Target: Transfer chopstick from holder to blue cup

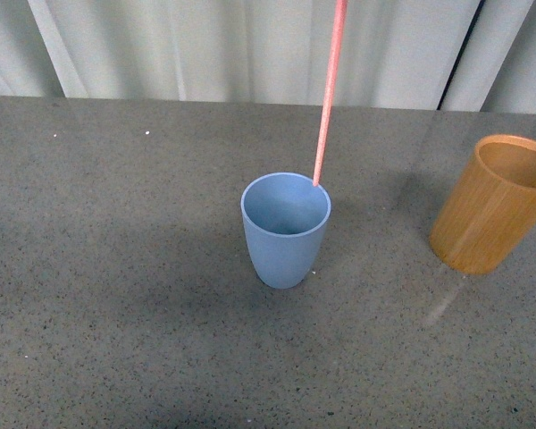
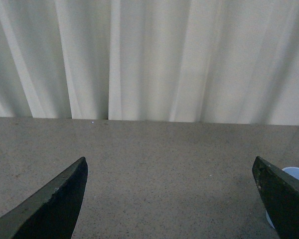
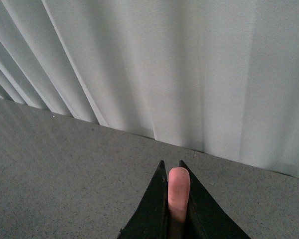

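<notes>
On the grey table [image 1: 116,313] stand two cups, well apart: one blue cup [image 1: 284,234] at the middle and one orange holder [image 1: 491,210] to the right, with nothing in it. One chopstick [image 1: 329,89] slants down from above, its lower tip at the blue cup's far rim. The right gripper [image 3: 172,174] is clenched on the chopstick's end, and the left gripper [image 2: 169,162] is spread wide, holding nothing.

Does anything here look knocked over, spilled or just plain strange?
Nothing is spilled or broken. The one oddity is the chopstick, hanging slanted in mid-air with its lower tip at the far rim of the blue cup; the right gripper pinches its top end. The holder looks empty, off to the side.
</notes>
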